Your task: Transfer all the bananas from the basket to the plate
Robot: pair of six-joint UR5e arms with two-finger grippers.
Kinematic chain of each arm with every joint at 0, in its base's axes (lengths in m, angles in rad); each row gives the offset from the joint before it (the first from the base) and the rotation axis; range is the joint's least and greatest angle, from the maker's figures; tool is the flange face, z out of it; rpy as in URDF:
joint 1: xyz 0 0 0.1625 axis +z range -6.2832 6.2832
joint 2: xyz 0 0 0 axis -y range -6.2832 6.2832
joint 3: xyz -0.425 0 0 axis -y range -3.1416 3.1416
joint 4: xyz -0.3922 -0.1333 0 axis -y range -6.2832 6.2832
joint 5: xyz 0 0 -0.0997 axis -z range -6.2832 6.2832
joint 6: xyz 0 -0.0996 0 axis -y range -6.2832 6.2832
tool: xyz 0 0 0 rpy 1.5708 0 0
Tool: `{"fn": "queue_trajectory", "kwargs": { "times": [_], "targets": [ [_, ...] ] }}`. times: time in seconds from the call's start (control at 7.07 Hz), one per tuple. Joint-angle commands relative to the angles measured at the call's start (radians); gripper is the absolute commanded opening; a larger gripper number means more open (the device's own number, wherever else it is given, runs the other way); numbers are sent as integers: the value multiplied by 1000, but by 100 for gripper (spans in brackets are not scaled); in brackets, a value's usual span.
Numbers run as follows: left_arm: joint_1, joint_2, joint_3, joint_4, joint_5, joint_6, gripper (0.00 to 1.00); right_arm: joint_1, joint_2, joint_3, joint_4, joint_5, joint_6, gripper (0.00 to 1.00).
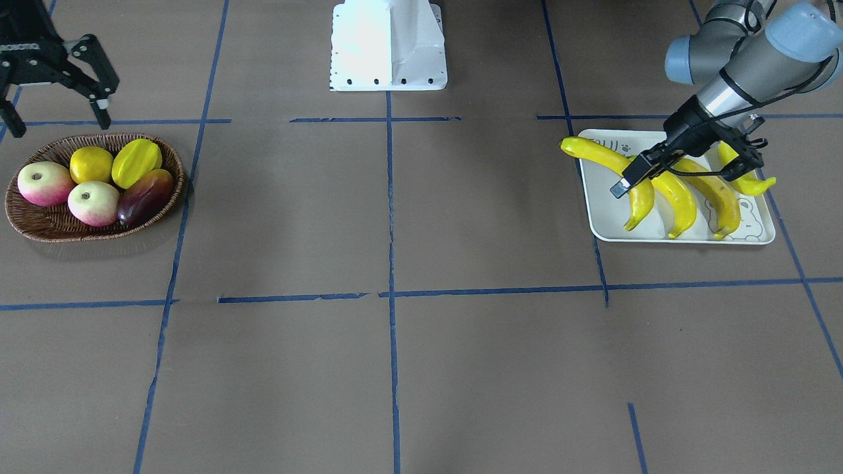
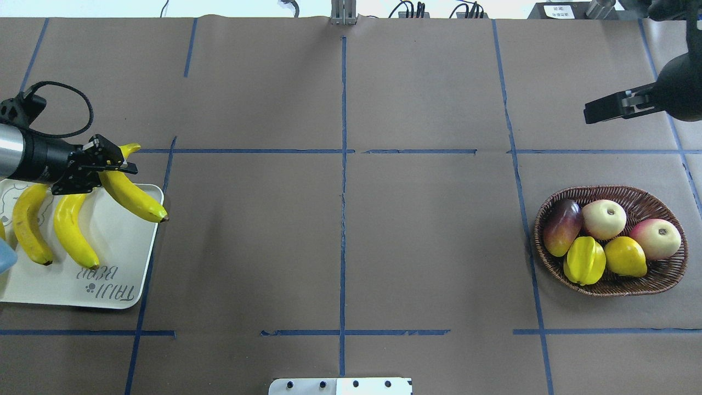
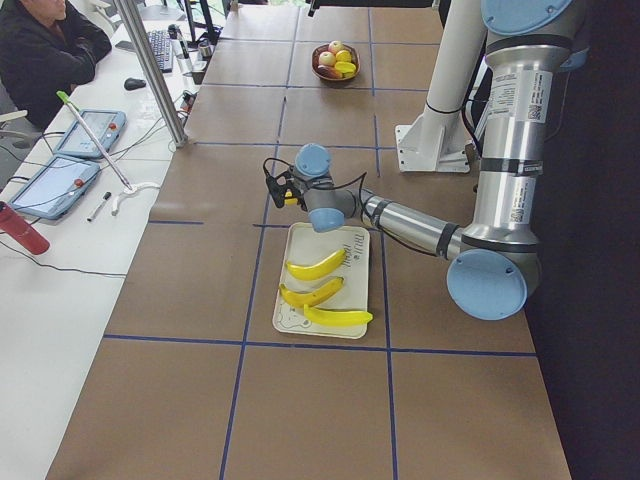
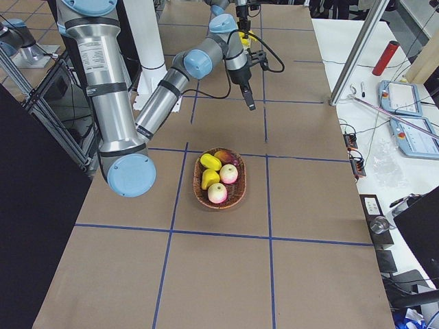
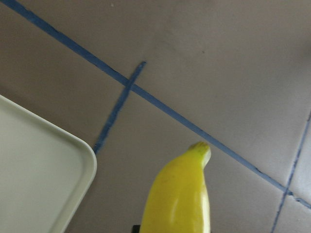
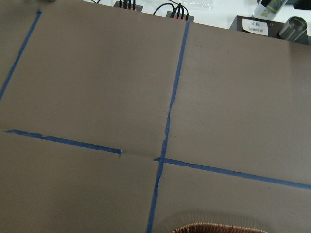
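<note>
My left gripper (image 1: 627,184) (image 2: 116,164) is shut on a yellow banana (image 1: 596,155) (image 2: 137,197) (image 5: 182,194) over the back of the pale plate (image 1: 606,214) (image 2: 120,247). This banana is tilted: its far tip is raised past the plate's corner and its other end overhangs the plate's side edge. Three more bananas (image 1: 678,197) (image 2: 71,230) lie side by side on the plate, and my arm partly hides one of them. The brown wicker basket (image 1: 179,172) (image 2: 647,193) holds two apples, a lemon, a starfruit and a dark mango. Behind the basket my right gripper (image 1: 58,122) (image 2: 588,114) hangs open, holding nothing.
The robot's white base (image 1: 388,52) stands at the middle of the table's robot side. Blue tape lines cross the brown table cover. A side table with tablets, a red bottle (image 3: 20,230) and a seated person (image 3: 40,50) runs along the edge opposite the robot.
</note>
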Motion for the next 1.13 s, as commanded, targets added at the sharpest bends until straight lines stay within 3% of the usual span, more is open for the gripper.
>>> {"fn": "queue_trajectory", "kwargs": {
  "times": [0.0, 0.14, 0.42, 0.57, 0.71, 0.85, 0.99],
  "targets": [
    [31, 77, 5, 0, 70, 91, 0, 155, -50, -112, 1, 198, -165, 100],
    [47, 93, 6, 0, 72, 111, 0, 155, -55, -117, -1, 198, -167, 100],
    [122, 93, 29, 1, 168, 136, 0, 157, -61, -132, -4, 200, -167, 100],
    [131, 98, 29, 3, 171, 137, 4, 157, -67, -142, -12, 206, -167, 100],
    [131, 107, 29, 8, 171, 143, 48, 157, -84, -142, -15, 206, -165, 100],
    [131, 127, 29, 8, 173, 222, 99, 157, -113, -155, -7, 206, -162, 100],
    [121, 146, 31, 8, 171, 269, 100, 152, -106, -165, 7, 197, -156, 100]
  ]
}}
